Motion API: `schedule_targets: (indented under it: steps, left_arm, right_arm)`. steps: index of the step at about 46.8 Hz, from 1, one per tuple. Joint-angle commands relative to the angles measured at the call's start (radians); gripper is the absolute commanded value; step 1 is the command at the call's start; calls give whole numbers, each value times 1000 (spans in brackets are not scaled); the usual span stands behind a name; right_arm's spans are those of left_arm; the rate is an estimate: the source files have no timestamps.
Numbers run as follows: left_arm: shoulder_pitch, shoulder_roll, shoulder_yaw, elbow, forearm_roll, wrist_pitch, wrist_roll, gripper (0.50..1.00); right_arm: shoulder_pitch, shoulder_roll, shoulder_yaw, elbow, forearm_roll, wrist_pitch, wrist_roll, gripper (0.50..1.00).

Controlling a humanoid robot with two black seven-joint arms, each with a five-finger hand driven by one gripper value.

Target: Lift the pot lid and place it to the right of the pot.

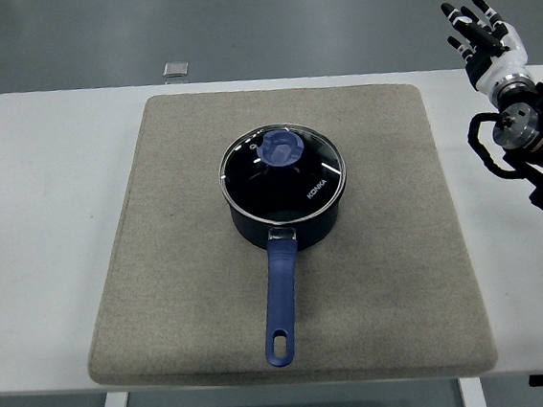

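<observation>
So there's one white desk [45,245] with one big beige mat [163,272] covering most of it. At about 11 o'clock from the pot, just past the mat's far edge, sits one small grey square thing [175,69], can't tell what it is. One dark blue pot [287,219] sits mid-mat, its handle [280,304] pointing to 6 o'clock. One glass lid [282,171] with a blue knob [281,150] is on the pot. Mat at 3 o'clock of the pot is bare. One right hand [479,34] is up at 2 o'clock, well apart, fingers spread and loose, holding nothing.
</observation>
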Motion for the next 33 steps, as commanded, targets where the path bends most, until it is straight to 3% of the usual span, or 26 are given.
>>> schedule_targets:
  steps: [1, 33]
  left_arm:
    - [0, 0, -3, 2, 0, 0, 0, 1000]
    - [1, 0, -1, 10, 0, 1, 0, 1000]
  right_arm:
    - [5, -1, 2, 0, 0, 0, 1, 901]
    - [11, 7, 5, -1, 0, 3, 1, 901]
